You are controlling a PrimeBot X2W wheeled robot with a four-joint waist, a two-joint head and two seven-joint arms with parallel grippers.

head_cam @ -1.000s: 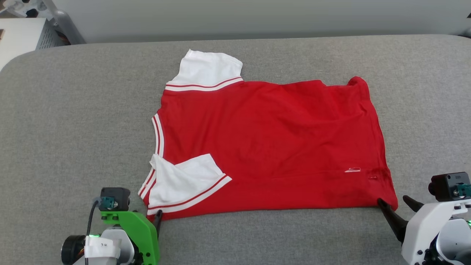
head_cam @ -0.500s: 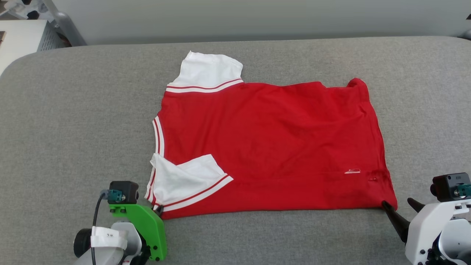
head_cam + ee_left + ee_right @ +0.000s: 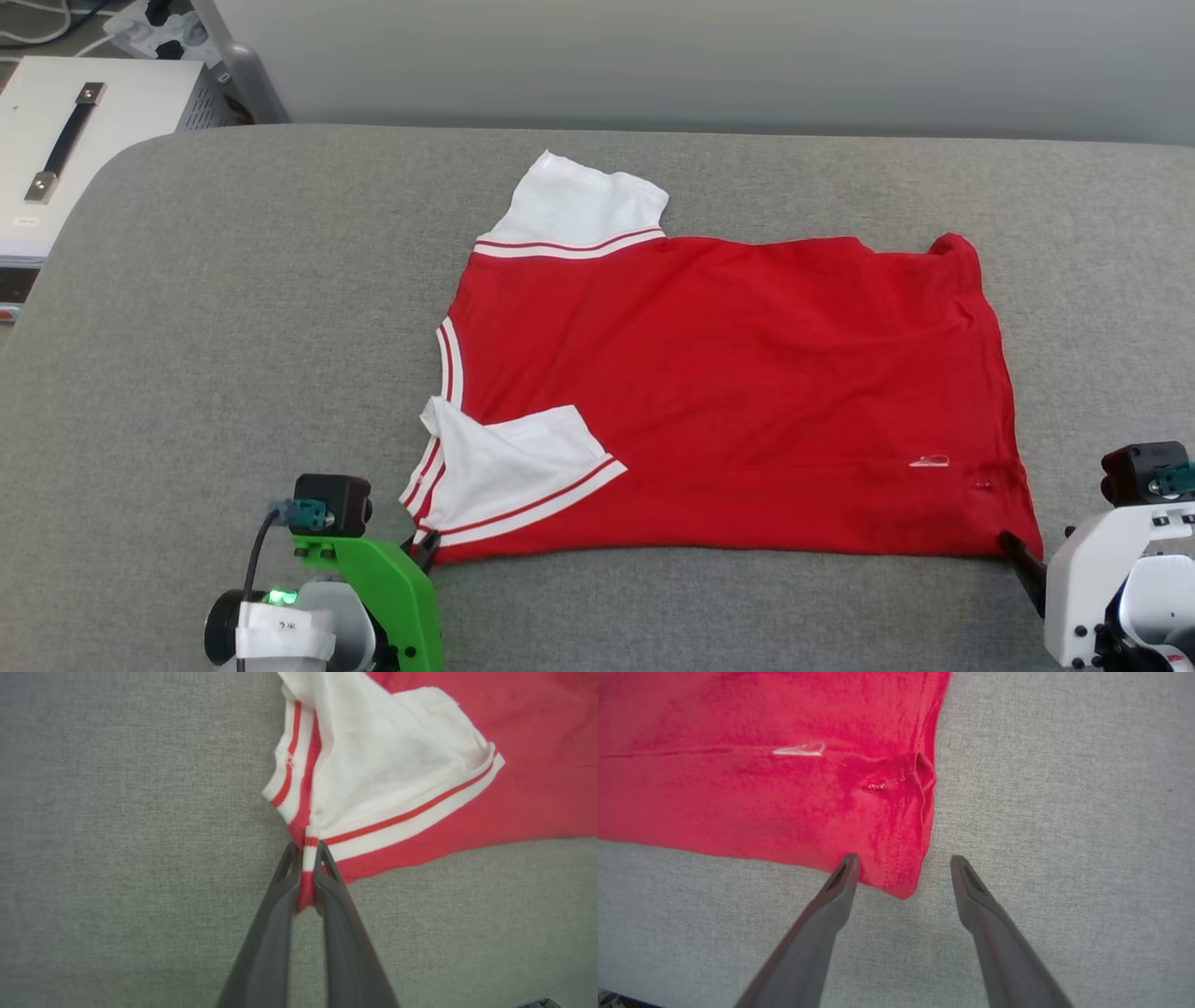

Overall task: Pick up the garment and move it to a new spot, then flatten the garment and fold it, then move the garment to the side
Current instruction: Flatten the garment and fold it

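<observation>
From the head, the garment (image 3: 728,392) lies spread on the grey surface (image 3: 233,327), light and limp, I'd say. A white case (image 3: 65,140) sits well apart, and nothing blocks the way.

Left wrist: the left tool (image 3: 307,851) is pinched tight on the striped shoulder corner.

Right wrist: the right tool (image 3: 904,858) gapes either side of the hem corner, gripping nothing. That corner looks a fair hold.

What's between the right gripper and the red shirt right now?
Nothing. In the right wrist view the open right gripper already straddles a corner of the garment, which lies flat on the grey surface.
</observation>
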